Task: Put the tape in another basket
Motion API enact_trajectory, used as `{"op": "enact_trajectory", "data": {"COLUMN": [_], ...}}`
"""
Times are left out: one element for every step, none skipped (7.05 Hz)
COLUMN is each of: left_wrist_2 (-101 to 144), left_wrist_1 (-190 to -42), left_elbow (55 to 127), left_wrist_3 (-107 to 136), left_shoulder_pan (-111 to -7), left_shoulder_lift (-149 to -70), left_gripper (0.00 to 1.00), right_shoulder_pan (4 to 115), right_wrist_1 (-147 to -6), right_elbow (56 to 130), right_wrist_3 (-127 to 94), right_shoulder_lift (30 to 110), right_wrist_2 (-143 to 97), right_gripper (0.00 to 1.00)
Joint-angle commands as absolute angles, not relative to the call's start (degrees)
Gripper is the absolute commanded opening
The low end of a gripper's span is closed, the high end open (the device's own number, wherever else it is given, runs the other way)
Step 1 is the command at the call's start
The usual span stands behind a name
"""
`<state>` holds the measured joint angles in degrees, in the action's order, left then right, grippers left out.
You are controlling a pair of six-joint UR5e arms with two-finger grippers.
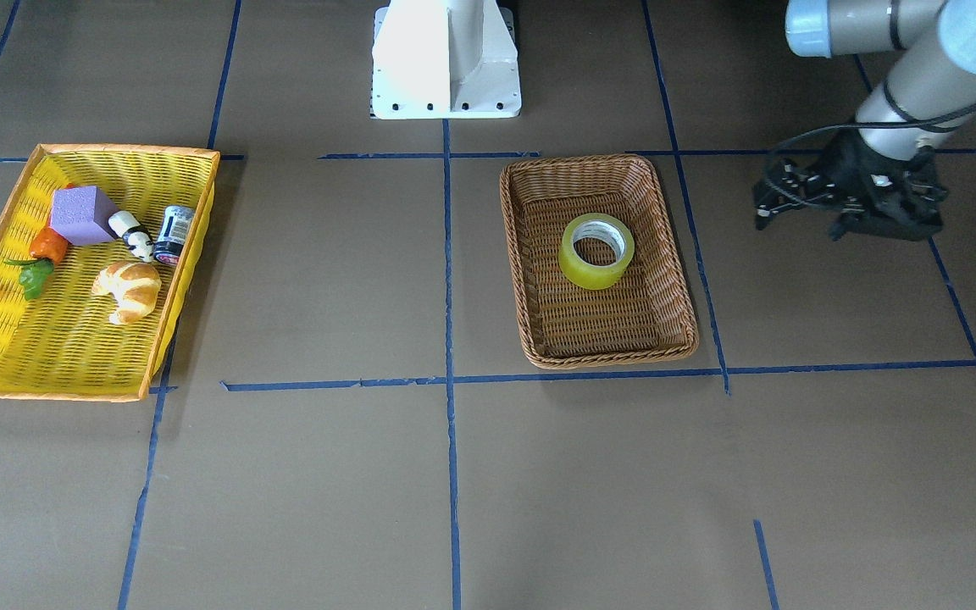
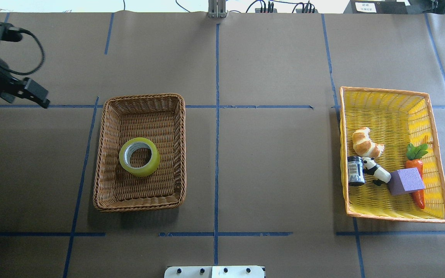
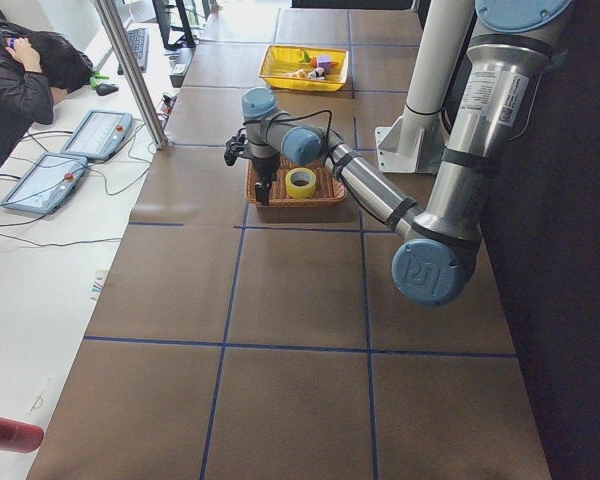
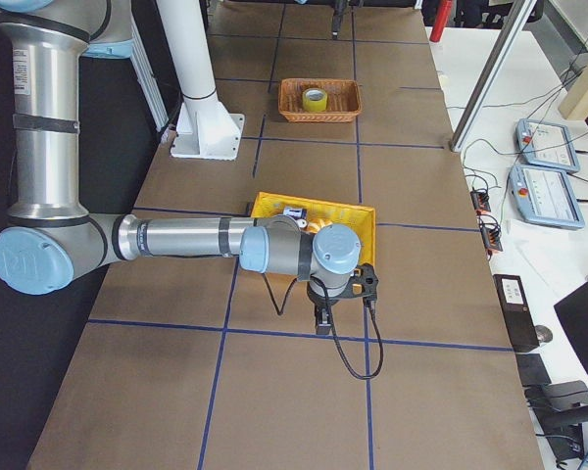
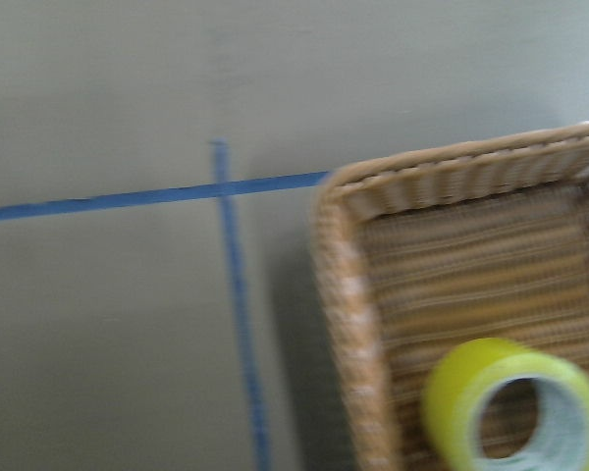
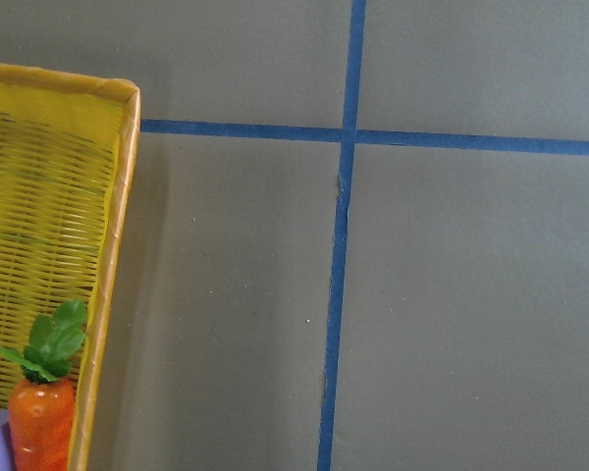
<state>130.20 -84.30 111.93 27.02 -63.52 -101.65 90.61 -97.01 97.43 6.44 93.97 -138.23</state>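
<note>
The tape [image 1: 594,273], a yellow-green roll with a white-grey core, lies flat inside the brown wicker basket [image 1: 598,161]. It also shows in the overhead view [image 2: 141,172] within the basket [image 2: 145,96], and in the left wrist view [image 5: 452,392]. My left gripper [image 1: 801,222] hovers over bare table beside the basket, apart from it, and looks open and empty; it sits at the overhead view's left edge [image 2: 33,92]. My right gripper [image 4: 323,318] shows only in the exterior right view, beside the yellow basket; I cannot tell whether it is open or shut.
A yellow basket [image 1: 128,151] with an orange rim holds a croissant [image 1: 128,288], a purple block [image 1: 81,216], a carrot [image 1: 47,246], a panda figure [image 1: 136,237] and a can [image 1: 174,233]. The white robot base [image 1: 446,59] stands behind. An operator [image 3: 20,70] sits at a side desk.
</note>
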Motion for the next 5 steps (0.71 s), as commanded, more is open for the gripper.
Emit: {"op": "enact_trajectory", "data": {"left_wrist_2": [131.2, 131.2, 131.2, 131.3, 131.6], "left_wrist_1": [-84.4, -84.5, -84.4, -84.5, -84.5], "left_elbow": [106.5, 103.6, 102.0, 100.6, 100.4], "left_wrist_3": [9.7, 3.5, -0.8, -5.1, -7.4], "left_shoulder_pan": [-74.0, -77.2, -80.2, -82.3, -83.9], "left_shoulder_lift": [-97.3, -96.7, -95.9, -94.4, -92.7], "left_gripper": [1.00, 1.00, 1.00, 1.00, 1.00], "right_shoulder_pan": [90.7, 90.7, 90.7, 91.0, 91.4], "right_wrist_1": [-96.1, -92.8, -91.5, -91.4, -91.4], "right_elbow": [96.9, 95.2, 94.8, 94.7, 94.6], "right_wrist_3": [6.4, 6.2, 6.1, 6.0, 5.8], "right_shoulder_lift": [94.3, 94.7, 94.7, 95.0, 95.2], "right_wrist_2": [-138.1, -138.1, -138.2, -138.3, -138.3], "right_gripper": [1.00, 1.00, 1.00, 1.00, 1.00]}}
